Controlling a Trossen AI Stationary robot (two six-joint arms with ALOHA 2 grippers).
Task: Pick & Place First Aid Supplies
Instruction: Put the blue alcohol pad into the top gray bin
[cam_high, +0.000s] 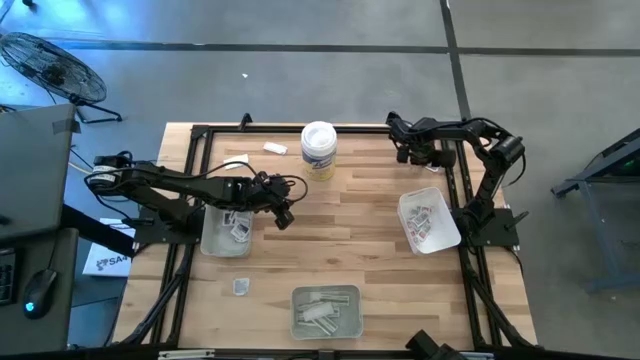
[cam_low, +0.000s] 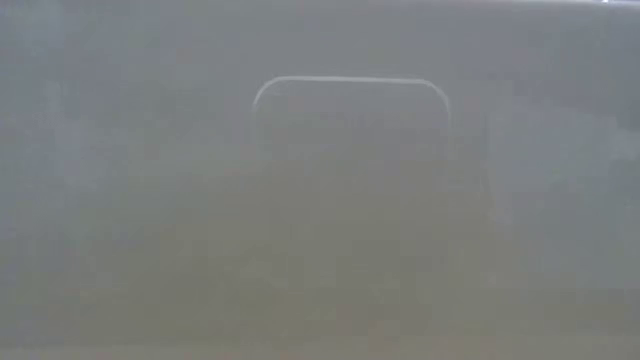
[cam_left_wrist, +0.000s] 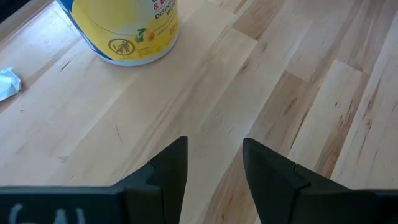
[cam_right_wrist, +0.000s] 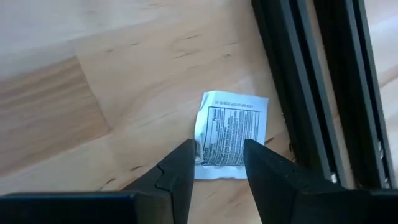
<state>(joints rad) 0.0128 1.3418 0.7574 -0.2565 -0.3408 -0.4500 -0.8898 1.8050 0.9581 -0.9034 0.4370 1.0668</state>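
A small white packet (cam_right_wrist: 231, 127) with dark print lies flat on the wood at the table's far right, beside the black frame rail (cam_right_wrist: 298, 81). My right gripper (cam_right_wrist: 217, 155) (cam_high: 402, 150) is open above it, slanting down, a finger at each of its near corners. My left gripper (cam_left_wrist: 214, 165) (cam_high: 285, 217) hangs open over bare wood left of centre, next to the left tray (cam_high: 222, 232), with nothing between its fingers. Loose packets lie at the far side (cam_high: 275, 148) and near the front left (cam_high: 241, 286). My right gripper's fingertips (cam_right_wrist: 186, 155) overlap the two near corners of the packet (cam_right_wrist: 205, 158) in its wrist view. I cannot tell whether they touch it. The packet lies flat on the table.
A white tub with a yellow label (cam_high: 318, 150) (cam_left_wrist: 124, 31) stands at the far middle. Translucent trays holding packets sit at the right (cam_high: 428, 220) and the near middle (cam_high: 325, 310). The low view shows only a grey blur with a rounded outline.
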